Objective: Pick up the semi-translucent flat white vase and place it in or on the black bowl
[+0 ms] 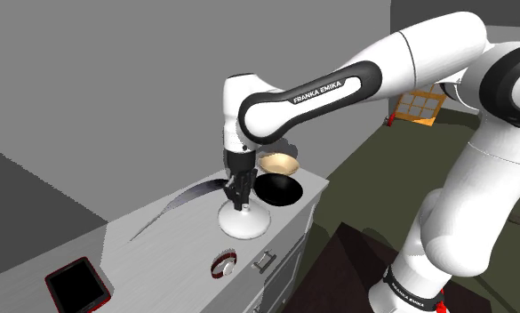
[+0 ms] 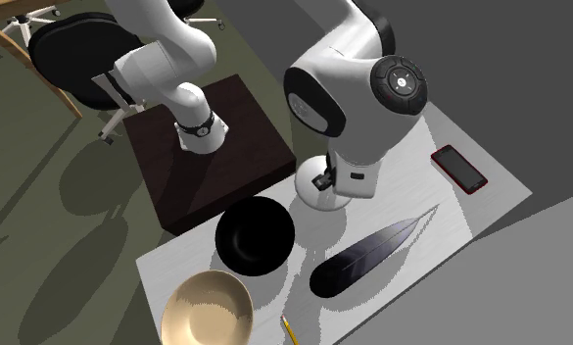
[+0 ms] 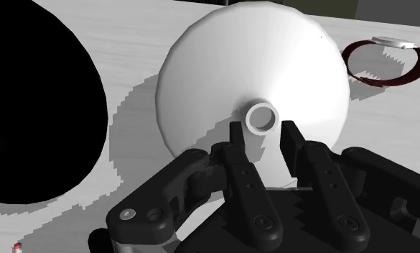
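The vase (image 1: pixel 243 220) is plain white, shading to soft grey on one side. The black bowl (image 1: pixel 279 188) is solid black; the gold bowl (image 1: pixel 279 164) is pale gold. The feather (image 2: pixel 372 253) is black with fine streaks. The phone (image 1: pixel 78 286) has a black face and red rim. The bench (image 1: pixel 160 258) is whitish with faint grain. The gripper (image 3: pixel 263 133) is all black.

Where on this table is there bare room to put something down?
Barest: the stretch between the red-edged phone and the white vase, bordered by the black feather and the red band. Crowded: the vase, black bowl and tan bowl sit close together.
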